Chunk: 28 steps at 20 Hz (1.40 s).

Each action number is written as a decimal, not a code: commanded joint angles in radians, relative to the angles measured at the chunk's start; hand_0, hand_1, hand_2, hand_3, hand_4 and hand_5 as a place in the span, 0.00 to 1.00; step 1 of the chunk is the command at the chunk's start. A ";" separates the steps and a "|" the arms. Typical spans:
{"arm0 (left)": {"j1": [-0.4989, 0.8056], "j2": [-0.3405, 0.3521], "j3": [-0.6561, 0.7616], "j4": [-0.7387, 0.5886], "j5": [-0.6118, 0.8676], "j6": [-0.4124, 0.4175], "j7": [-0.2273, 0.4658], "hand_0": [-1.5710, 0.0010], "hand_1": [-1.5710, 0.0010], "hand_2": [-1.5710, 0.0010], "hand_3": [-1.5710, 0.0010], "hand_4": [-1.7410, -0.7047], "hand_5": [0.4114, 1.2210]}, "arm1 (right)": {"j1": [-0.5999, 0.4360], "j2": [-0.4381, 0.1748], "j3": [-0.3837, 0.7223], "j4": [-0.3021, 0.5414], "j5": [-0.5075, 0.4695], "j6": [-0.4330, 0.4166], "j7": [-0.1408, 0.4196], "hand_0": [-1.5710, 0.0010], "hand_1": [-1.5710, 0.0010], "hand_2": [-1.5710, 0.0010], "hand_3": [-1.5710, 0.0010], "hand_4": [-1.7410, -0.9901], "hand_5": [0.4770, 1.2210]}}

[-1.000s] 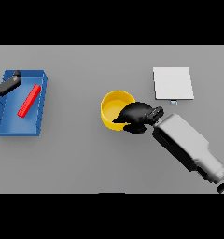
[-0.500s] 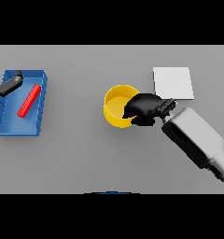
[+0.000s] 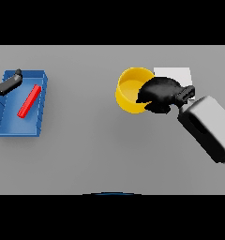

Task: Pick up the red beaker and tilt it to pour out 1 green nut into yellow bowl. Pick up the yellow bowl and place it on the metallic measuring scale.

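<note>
Rightward and farther we have carried the yellow bowl (image 3: 130,90), our right hand (image 3: 159,93) curled over its rim, reaching the scale's (image 3: 179,75) left edge.

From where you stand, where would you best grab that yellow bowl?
By its rim on the right side, where the right hand already curls over it. The yellow bowl is round, open-topped and upright, so its thin wall suits a pinch from the nearest arm's side.

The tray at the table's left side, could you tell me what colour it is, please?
Blue; the tray shows best in the head view, holding a red beaker.
</note>
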<state>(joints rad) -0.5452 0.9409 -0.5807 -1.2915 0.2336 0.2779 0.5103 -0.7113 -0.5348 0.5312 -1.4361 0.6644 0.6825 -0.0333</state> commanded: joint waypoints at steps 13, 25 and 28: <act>0.023 0.036 0.006 -0.065 0.009 0.020 0.071 1.00 1.00 1.00 1.00 0.88 0.44 | -0.098 -0.083 -0.089 0.347 0.014 -0.173 -0.050 0.00 0.00 0.00 0.25 0.03 1.00; 0.026 0.037 -0.007 -0.057 -0.006 0.015 0.080 1.00 1.00 1.00 1.00 0.91 0.40 | -0.159 -0.019 -0.065 0.737 0.053 -0.365 -0.158 0.00 0.02 0.00 0.07 0.02 1.00; 0.004 0.029 0.000 -0.036 0.000 0.002 0.077 1.00 1.00 1.00 1.00 0.91 0.39 | -0.169 0.009 -0.059 0.785 0.054 -0.393 -0.133 0.00 0.05 0.00 0.05 0.02 1.00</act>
<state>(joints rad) -0.5421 0.9702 -0.5801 -1.3273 0.2332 0.2801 0.5871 -0.8802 -0.5247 0.4726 -0.6509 0.7170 0.2894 -0.1677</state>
